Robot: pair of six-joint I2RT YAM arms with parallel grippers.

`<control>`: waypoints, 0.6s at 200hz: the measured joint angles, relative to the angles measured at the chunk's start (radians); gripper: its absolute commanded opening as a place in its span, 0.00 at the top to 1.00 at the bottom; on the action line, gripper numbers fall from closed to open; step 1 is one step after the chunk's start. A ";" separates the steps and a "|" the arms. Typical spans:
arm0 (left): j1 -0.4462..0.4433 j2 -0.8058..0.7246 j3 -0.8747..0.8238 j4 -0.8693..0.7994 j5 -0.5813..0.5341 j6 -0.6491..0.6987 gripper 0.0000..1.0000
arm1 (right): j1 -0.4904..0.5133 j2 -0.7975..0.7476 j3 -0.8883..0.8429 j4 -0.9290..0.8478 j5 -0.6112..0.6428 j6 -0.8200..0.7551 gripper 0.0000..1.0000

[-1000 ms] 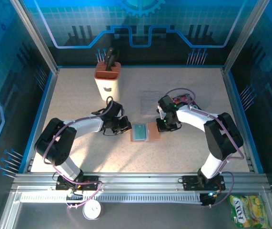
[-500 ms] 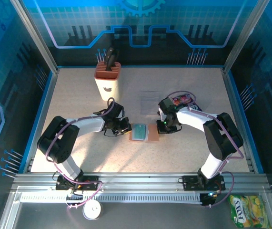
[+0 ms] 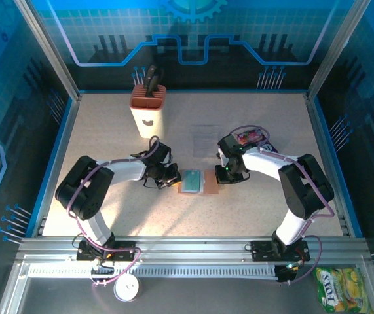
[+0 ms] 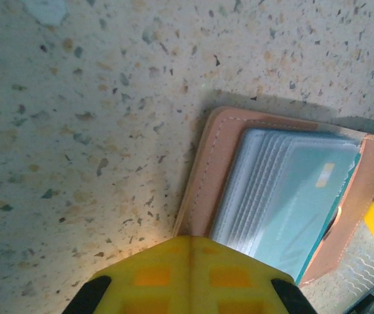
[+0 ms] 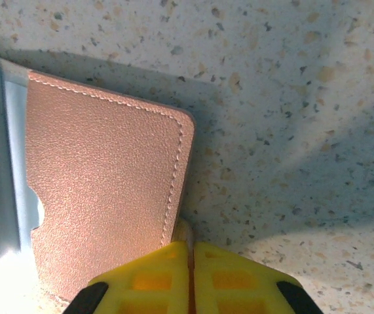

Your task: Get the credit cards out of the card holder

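Observation:
The card holder (image 3: 209, 184) lies open on the table's middle, brown flaps out, with teal credit cards (image 3: 190, 180) in its inner pockets. In the left wrist view the cards (image 4: 298, 203) sit fanned in clear sleeves inside the holder (image 4: 216, 157). My left gripper (image 3: 173, 180) is shut, and its yellow tips (image 4: 190, 242) rest at the holder's left flap edge with nothing seen between them. My right gripper (image 3: 224, 176) is shut on the thin edge of the holder's right flap (image 5: 101, 176), which shows as a sliver between the fingers at the gripper (image 5: 190, 245).
A knife block (image 3: 148, 108) stands at the back left. A clear tray (image 3: 206, 139) and a purple snack packet (image 3: 252, 138) lie just behind the right gripper. A yellow packet (image 3: 340, 288) sits outside the table at the bottom right.
The left gripper has come down at the holder's left edge and closed fully. The holder looks about as wide as before from above. The right gripper has kept its grip.

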 measured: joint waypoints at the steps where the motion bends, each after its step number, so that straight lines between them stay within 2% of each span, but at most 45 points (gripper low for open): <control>1: 0.000 0.000 0.000 0.000 0.000 0.000 0.97 | 0.000 0.000 0.000 0.000 0.000 0.000 0.91; 120: -0.002 0.036 0.039 -0.021 0.019 0.000 0.98 | -0.026 0.010 0.005 0.000 0.058 -0.028 0.90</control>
